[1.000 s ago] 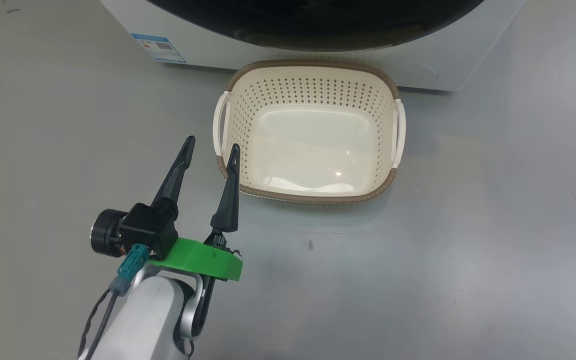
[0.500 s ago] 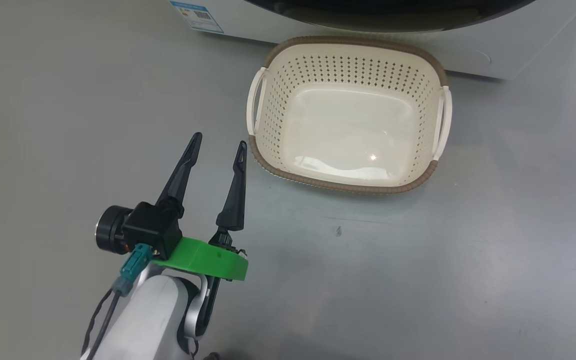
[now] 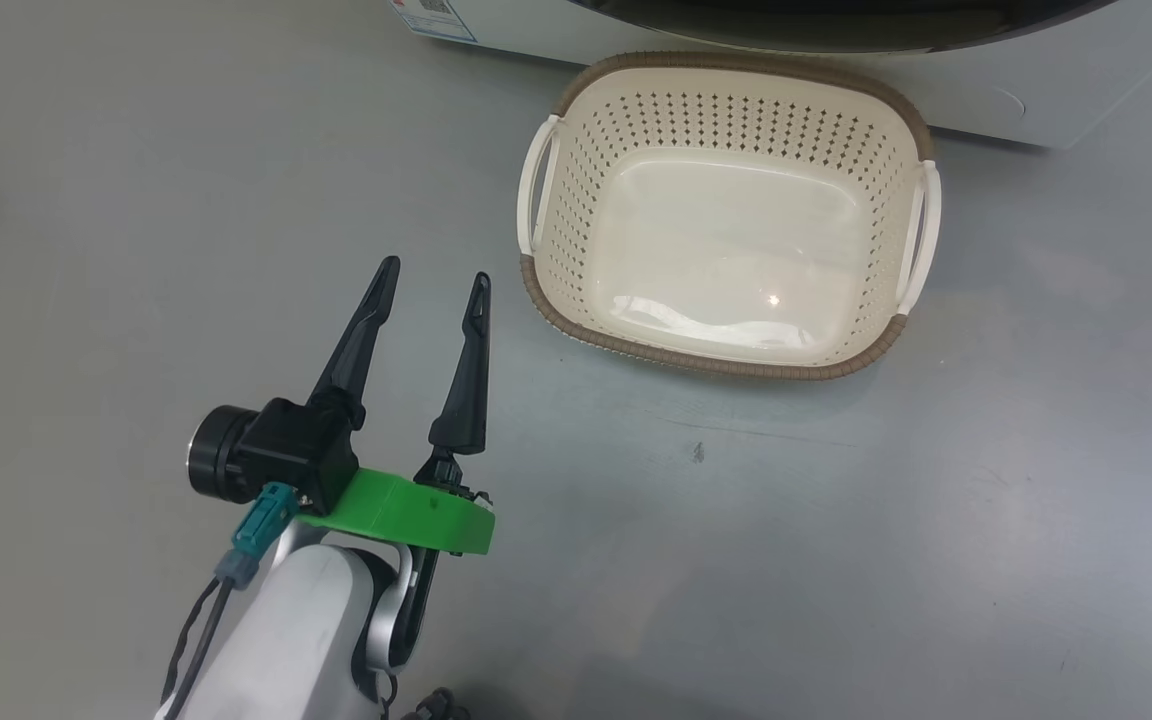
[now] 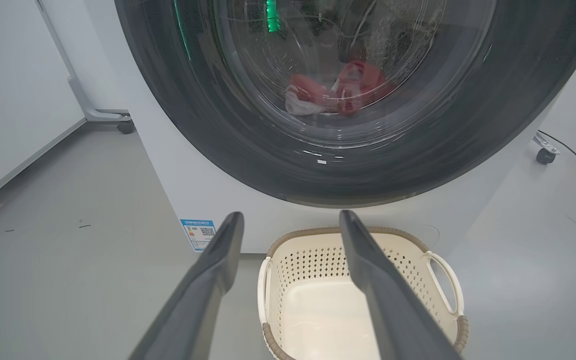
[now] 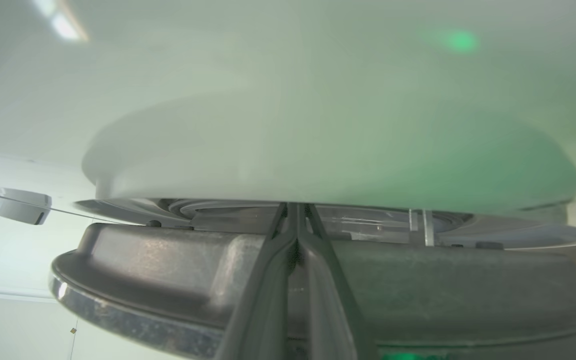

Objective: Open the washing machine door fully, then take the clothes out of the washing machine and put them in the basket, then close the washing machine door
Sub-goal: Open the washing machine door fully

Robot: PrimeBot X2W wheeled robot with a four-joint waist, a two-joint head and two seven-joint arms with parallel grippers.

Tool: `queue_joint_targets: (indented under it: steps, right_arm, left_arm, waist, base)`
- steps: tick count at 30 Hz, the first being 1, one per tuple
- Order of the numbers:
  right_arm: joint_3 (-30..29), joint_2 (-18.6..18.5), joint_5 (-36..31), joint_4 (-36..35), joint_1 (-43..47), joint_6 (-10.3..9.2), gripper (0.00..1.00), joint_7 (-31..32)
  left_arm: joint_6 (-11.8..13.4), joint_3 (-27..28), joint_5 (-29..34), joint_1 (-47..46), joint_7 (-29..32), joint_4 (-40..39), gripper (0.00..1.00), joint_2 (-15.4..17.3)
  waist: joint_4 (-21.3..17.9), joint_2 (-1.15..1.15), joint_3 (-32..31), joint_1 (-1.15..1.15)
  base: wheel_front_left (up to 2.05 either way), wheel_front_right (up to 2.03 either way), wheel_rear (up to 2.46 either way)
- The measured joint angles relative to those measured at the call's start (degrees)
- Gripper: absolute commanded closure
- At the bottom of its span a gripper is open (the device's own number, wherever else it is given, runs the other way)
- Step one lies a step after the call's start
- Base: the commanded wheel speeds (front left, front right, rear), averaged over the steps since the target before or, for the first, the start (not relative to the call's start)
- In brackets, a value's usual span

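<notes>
washing machine [image 4: 193, 200] 1 | washing machine door [image 4: 218, 125] 1 | basket [image 3: 576, 210] 1

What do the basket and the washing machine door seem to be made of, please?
The basket looks like cream moulded plastic, smooth and slightly glossy: punched holes, a glint on its floor. Its brown rim looks woven, probably plastic too. The door looks like glossy black plastic around a clear glass window, judging by reflections.

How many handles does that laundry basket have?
2. One white handle is on the left side of the basket, the other on its right side. None seems hidden.
</notes>
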Motion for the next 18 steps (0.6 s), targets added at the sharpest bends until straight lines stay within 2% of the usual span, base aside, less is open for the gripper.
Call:
queue_joint_targets:
  steps: [18]
  right_arm:
    - [0.8,-1.5,3.6,2.1,-0.4,-0.04,1.0,7.8]
  left_arm:
    - [0.0,1.0,0.0,-0.2,0.0,0.0,0.0,-0.1]
  waist:
    - [-0.3,0.0,0.1,-0.01]
  base:
    - [0.0,0.0,0.0]
